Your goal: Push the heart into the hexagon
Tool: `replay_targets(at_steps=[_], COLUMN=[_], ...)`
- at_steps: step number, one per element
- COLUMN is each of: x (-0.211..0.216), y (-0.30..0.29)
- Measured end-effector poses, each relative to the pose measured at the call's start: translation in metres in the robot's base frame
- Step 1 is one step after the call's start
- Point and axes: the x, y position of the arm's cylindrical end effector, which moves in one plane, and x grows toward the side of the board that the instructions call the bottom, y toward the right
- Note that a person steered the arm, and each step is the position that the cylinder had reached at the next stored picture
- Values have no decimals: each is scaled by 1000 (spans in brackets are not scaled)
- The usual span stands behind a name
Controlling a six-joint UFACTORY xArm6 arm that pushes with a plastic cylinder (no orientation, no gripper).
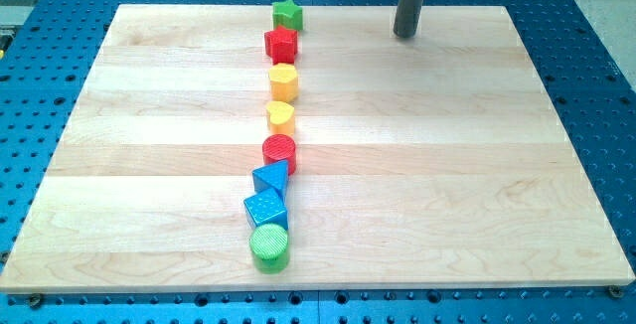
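On the wooden surface eight blocks stand in one line that runs from the view's top down to the view's bottom, left of the middle. From the top they are: a green star, a red star, a yellow hexagon, a yellow heart, a red cylinder, a blue triangle, a blue cube and a green cylinder. The yellow heart sits just below the yellow hexagon, near it, with a thin gap between them; I cannot tell if they touch. My tip rests at the view's top, well apart from the line, to the view's right of the green star and the red star. The arm has no pincer, only the dark rod, so nothing is clamped.
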Motion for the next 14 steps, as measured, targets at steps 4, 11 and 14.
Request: replay_targets(at_steps=[4,11,14], x=[37,136,232], y=[-41,-74,-145])
